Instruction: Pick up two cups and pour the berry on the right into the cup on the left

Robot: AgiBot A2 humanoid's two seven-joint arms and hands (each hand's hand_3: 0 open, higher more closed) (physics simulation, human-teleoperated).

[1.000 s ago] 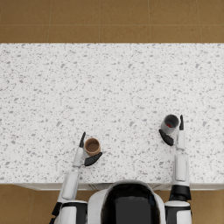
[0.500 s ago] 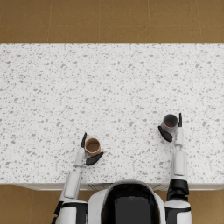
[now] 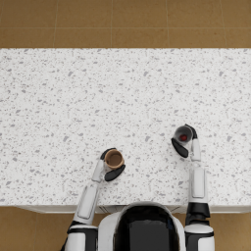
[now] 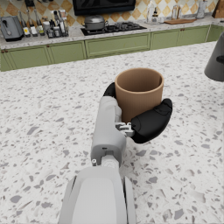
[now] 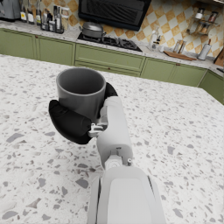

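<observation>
Speckled white bench (image 3: 73, 108) fills most of the head view, with brown tiled floor (image 3: 122, 22) beyond its far edge. Two cups are held over its near part, well apart from each other.

The brown cup (image 3: 113, 159) is gripped by the left hand (image 3: 109, 165). In the left wrist view the brown cup (image 4: 138, 92) is seen upright, with the dark fingers (image 4: 151, 122) of the left hand (image 4: 131, 118) curled tightly round its lower wall on one side and a dark part of the hand showing behind it on the other. Its inside appears empty from above. Whether its base is touching the bench cannot be told.

The grey cup (image 3: 183, 134) is gripped by the right hand (image 3: 185, 142), further from the robot than the brown cup. A small dark red berry (image 3: 184, 138) is visible inside it in the head view. In the right wrist view the grey cup (image 5: 81, 92) stands upright, and the fingers (image 5: 68, 122) of the right hand (image 5: 85, 118) are wrapped closely round its lower half; the berry is hidden by the rim there. The edge of the grey cup (image 4: 216, 61) also shows in the left wrist view.

Green cabinets (image 5: 109, 57), a stove with a pot (image 4: 93, 22) and a checkered tiled wall are seen behind the bench in both wrist views.
</observation>
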